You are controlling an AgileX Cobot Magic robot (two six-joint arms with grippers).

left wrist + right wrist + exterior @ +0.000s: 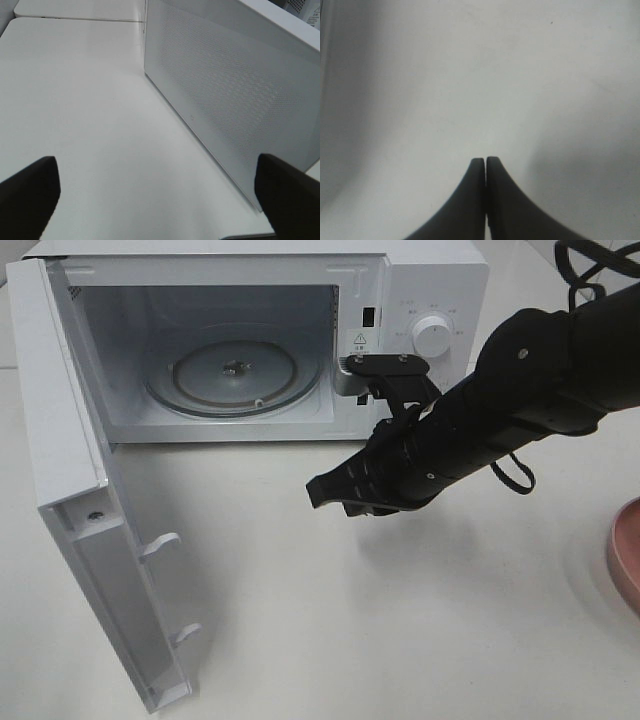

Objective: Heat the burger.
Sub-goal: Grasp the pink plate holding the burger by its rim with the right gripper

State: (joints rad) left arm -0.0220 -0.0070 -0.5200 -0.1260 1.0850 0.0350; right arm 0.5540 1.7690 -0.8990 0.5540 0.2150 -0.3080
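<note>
The burger is out of view in every frame. A white microwave point(420, 280) stands at the back with its door point(70, 490) swung wide open and its glass turntable point(235, 375) bare. My right gripper point(318, 490) hovers low over the table in front of the microwave, pointing left, shut with nothing between its fingers; the right wrist view shows the two fingertips point(485, 161) pressed together over bare table. My left gripper point(160, 187) is open and holds nothing, beside the perforated side of the microwave point(235, 100); it does not show in the exterior high view.
The rim of a pink plate point(625, 550) pokes in at the right edge of the table. The open door juts toward the front left. The right arm's black body point(520, 400) crosses in front of the microwave's lower control panel.
</note>
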